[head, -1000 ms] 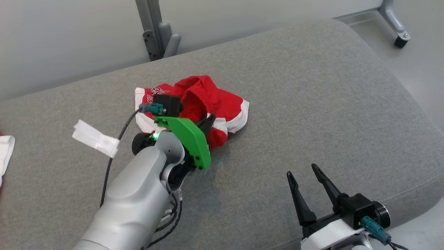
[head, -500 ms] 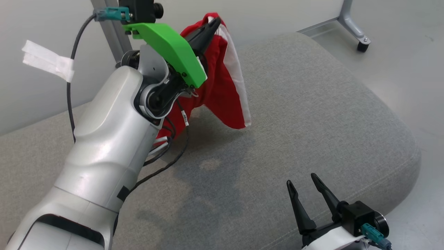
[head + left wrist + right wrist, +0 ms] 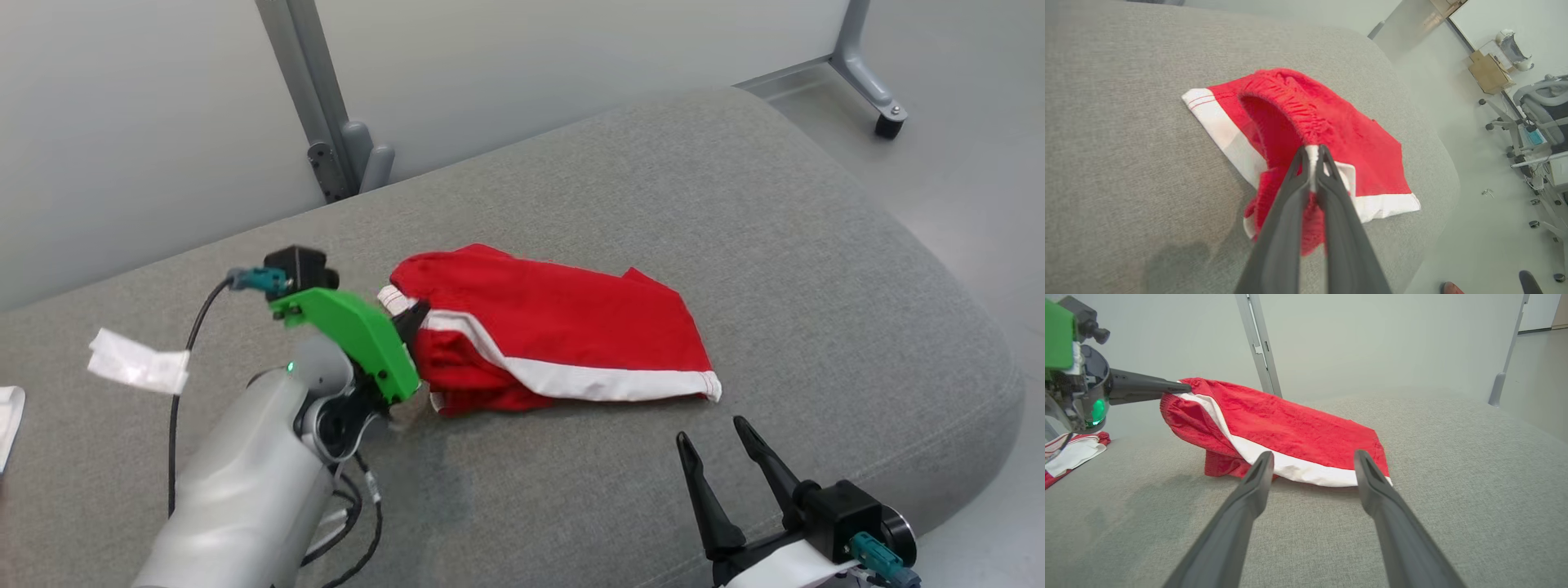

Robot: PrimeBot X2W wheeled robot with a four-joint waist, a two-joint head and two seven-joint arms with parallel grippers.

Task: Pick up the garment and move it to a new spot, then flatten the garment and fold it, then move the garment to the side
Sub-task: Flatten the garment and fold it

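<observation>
**A:** What sits closest?

**B:** The right end effector (image 3: pixel 710 433), low at the front of the grey cushion (image 3: pixel 816 245). Its wrist is cut off by the bottom edge. The two fingers are spread wide with nothing between them, and they stop short of the garment (image 3: pixel 563 327).

**A:** Where is the garment?

**B:** On the middle of the cushion. It is red with a white band and mostly spread out toward the right. Its left end is raised off the cushion. The left end effector (image 3: pixel 415 317) pinches a white-edged bit of cloth there, fingertips pressed together on it.

**A:** Anything hidden?

**B:** In the head view the green bracket (image 3: pixel 359 343) covers the base of those fingers. Under the raised end the fabric is bunched, and I cannot tell how its layers lie.

**A:** Further out?

**B:** At the left edge of the right wrist view, a white and red cloth (image 3: pixel 1073 447) is cropped by the frame. Behind the cushion stands a metal post (image 3: pixel 322 114). On the floor, at the bottom of the left wrist view, there is a reddish shape (image 3: pixel 1451 288), possibly a shoe tip, too cropped to be sure.
</observation>
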